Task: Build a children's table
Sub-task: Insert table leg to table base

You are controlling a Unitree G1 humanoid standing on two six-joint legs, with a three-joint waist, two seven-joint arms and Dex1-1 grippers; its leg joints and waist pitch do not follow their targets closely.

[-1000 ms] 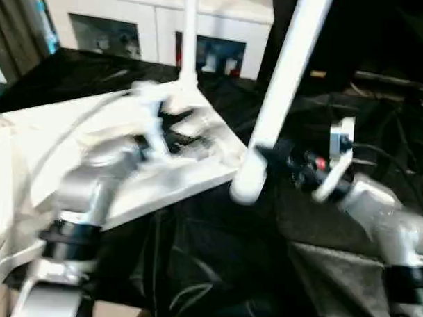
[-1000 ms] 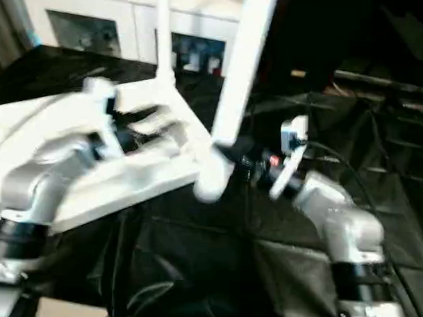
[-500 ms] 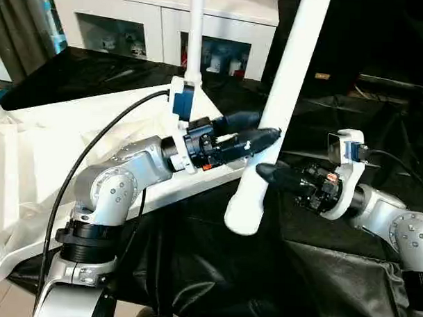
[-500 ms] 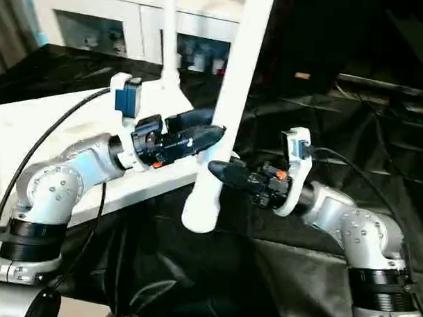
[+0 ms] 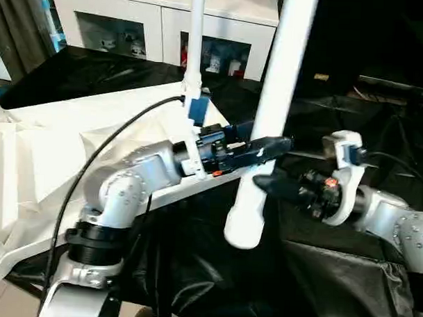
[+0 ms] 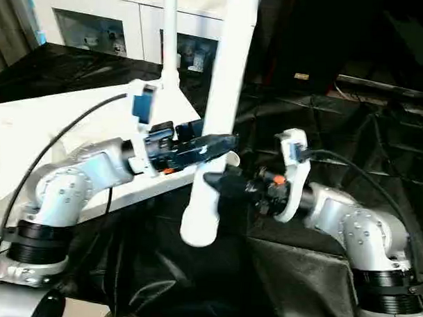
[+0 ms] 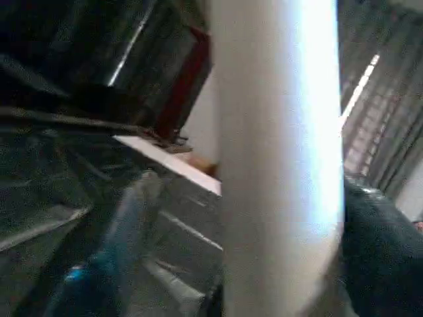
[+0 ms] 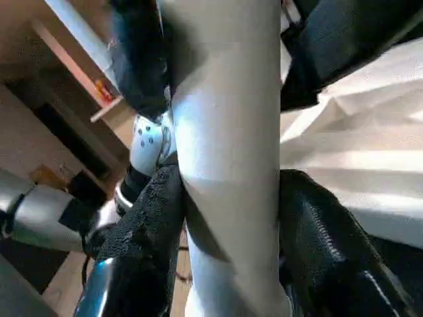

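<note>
Above the black-draped work table, the right gripper is clamped around a long white tubular plastic leg, its black fingers pressing either side of the tube near its lower, rounded end, which hangs free in the air. The left gripper reaches in from the other side just above it, its jaws spread around the same tube; whether they touch it I cannot tell. Behind, the white plastic rectangular tabletop lies upside down on the draped table, with one slim white leg already standing upright from its far corner. As a judgement, the build is in an early-to-middle stage: one leg is visibly fitted, this second is yet to be seated, and more probably remain.
</note>
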